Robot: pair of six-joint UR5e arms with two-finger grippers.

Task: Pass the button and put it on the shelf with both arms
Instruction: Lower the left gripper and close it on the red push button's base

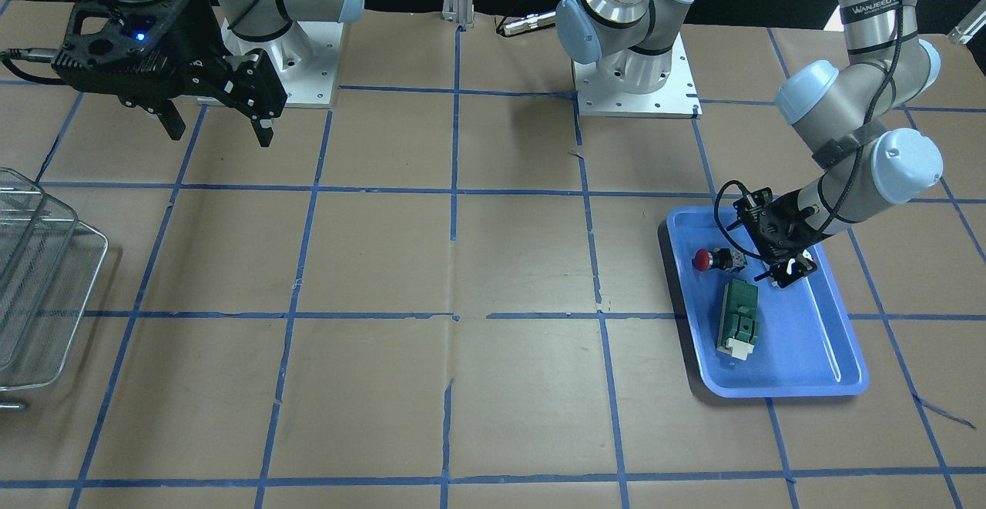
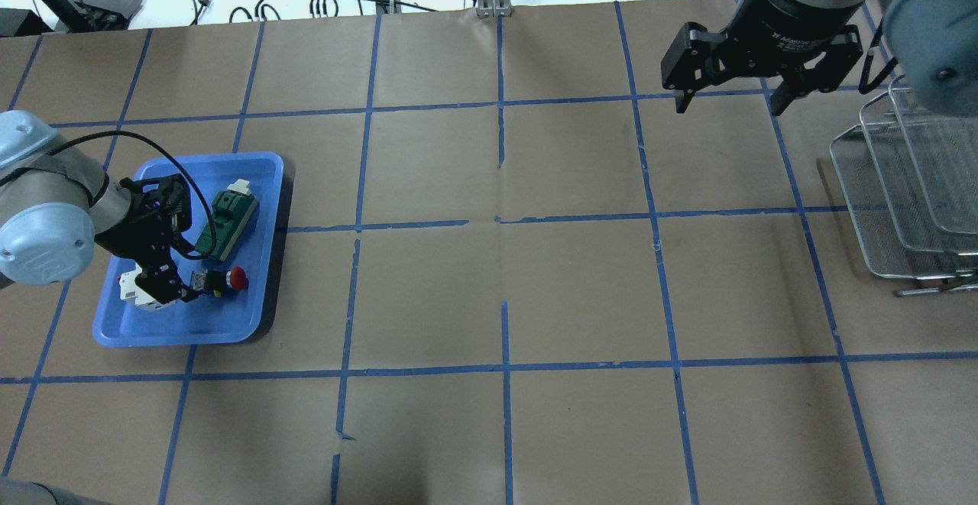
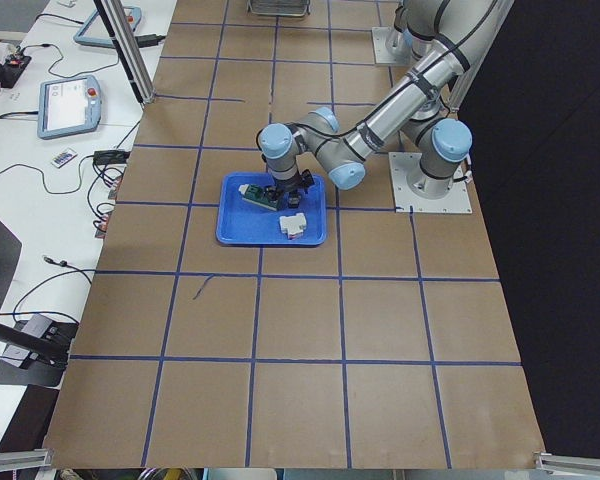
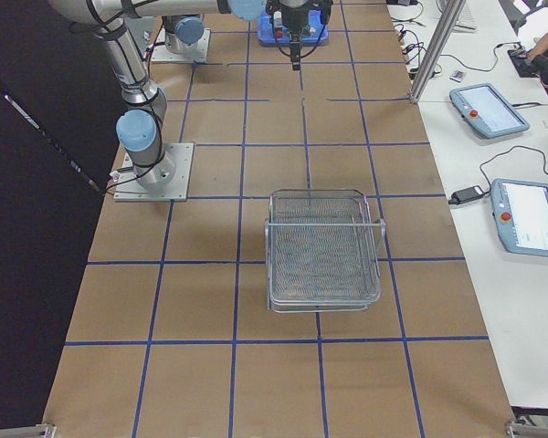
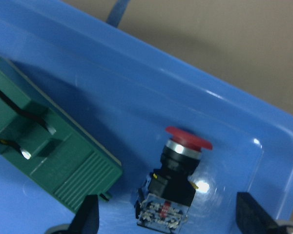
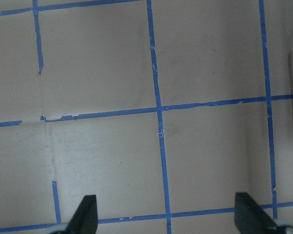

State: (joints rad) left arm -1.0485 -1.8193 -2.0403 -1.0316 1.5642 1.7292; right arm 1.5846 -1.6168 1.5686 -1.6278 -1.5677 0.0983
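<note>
Step in hand: grasp of the button (image 5: 180,175) by the left gripper (image 5: 168,222). Location of the button: on its side in the blue tray (image 2: 260,165) near the left edge of the desk (image 2: 497,299), red head toward the desk's centre, rear block toward the gripper, just beside the green module (image 5: 49,156) but apart from it. State of the left jaws: spread wide, one finger (image 5: 88,217) on each side of the rear block, touching nothing yet. Advance along the button's axis until the black body sits between the pads. Avoid closing on the rear block alone, judged likely to pivot or slip. Keep the finger nearer the green module clear of its corner, and the other finger clear of the tray wall. Centre before closing, then close slowly; expect the round body to roll if met by one pad first. Lift straight up, clear of the tray rim, before travelling toward the desk's middle. Leave the red head protruding as a free end for the right gripper (image 2: 730,100). State of the right jaws: likewise spread, holding nothing, raised above the desk toward its right edge, near the shelf (image 2: 894,207) at that edge. Leave the white block (image 2: 137,287), partly hidden under the left wrist, undisturbed.
</note>
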